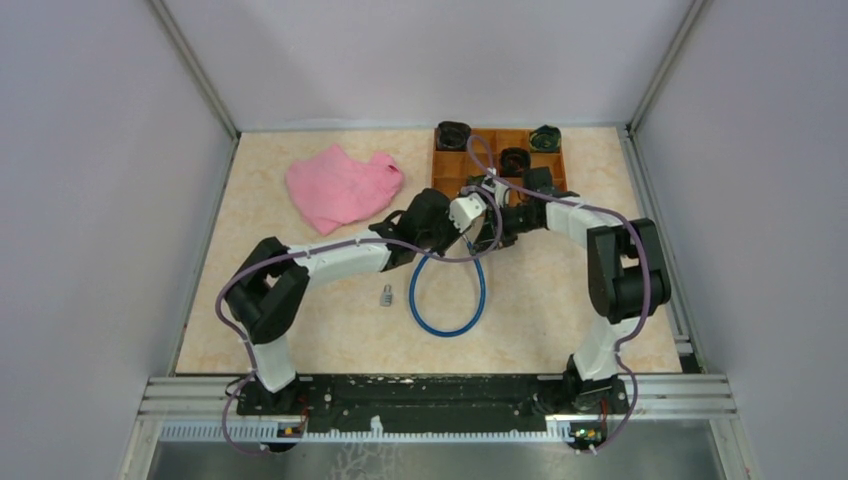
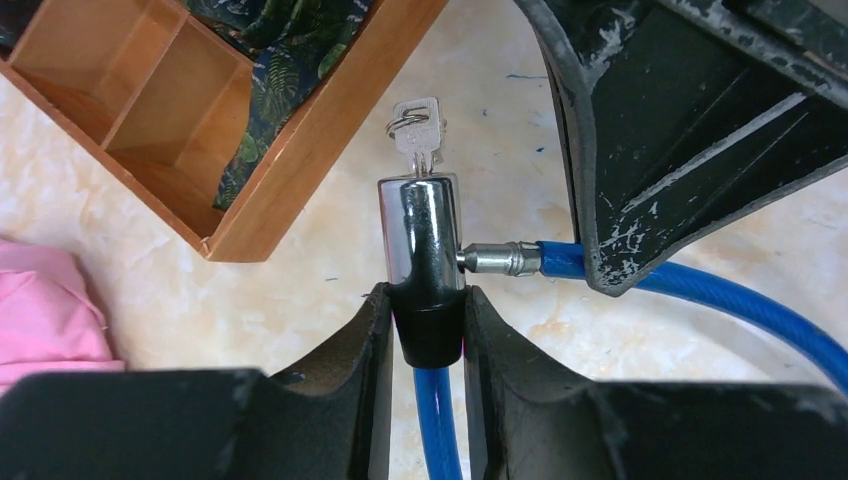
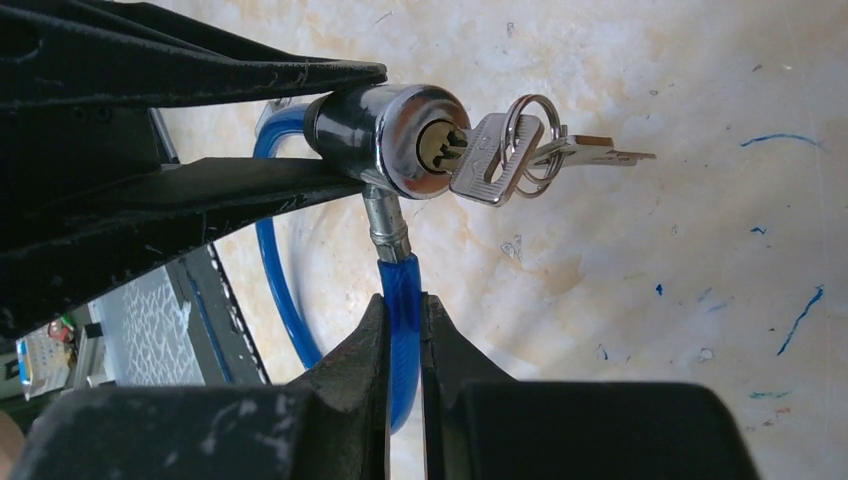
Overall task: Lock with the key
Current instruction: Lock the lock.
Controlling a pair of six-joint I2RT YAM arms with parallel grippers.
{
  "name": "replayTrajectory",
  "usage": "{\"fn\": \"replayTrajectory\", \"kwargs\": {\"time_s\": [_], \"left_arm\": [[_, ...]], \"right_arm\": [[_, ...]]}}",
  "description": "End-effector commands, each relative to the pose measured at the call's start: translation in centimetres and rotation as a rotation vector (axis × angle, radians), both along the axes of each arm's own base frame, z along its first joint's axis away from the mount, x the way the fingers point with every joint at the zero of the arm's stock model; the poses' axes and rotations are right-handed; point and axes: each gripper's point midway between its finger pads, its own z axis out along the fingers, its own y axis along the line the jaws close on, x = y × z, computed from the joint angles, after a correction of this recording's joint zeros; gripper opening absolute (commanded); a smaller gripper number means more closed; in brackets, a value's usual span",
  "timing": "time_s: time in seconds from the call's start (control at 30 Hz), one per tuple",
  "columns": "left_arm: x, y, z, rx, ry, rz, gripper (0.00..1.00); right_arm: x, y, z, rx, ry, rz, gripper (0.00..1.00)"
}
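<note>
The left gripper pinches the black end of the lock cylinder, and the key sticks out of the cylinder's far end, straight ahead of the fingertips. The right gripper is clamped on the blue cable, which plugs into the cylinder's side just ahead of its fingers. A wooden tray lies beyond the left gripper, off to its left.

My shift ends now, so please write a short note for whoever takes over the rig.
Left pincer: shut on the black end of the chrome lock cylinder.
Right pincer: shut on the blue coated cable, next to its metal tip.
Done: the tip sits in the cylinder's side; the silver key is in the cylinder's end.
To do: probably turn the key; neither pincer holds it.
</note>
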Motion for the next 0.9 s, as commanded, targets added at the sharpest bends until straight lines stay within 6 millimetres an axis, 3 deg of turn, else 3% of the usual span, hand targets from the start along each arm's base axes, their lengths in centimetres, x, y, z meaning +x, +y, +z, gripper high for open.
{"fn": "replayTrajectory", "kwargs": {"time_s": [0.0, 0.4, 0.87], "left_arm": [[-0.2, -1.1, -0.5, 0.037, -0.086, -0.026, 0.0], [-1.2, -1.4, -3.4, 0.118, -0.116, -0.046, 0.0], [-2.5, -3.6, -3.6, 0.087, -0.069, -0.101, 0.0]], "right_arm": [[1.3, 1.2, 2.0, 0.057, -0.025, 0.02, 0.0], [2.0, 1.0, 2.1, 0.065, 0.008, 0.027, 0.0], [3.6, 0.9, 2.3, 0.05, -0.049, 0.013, 0.0]]}}
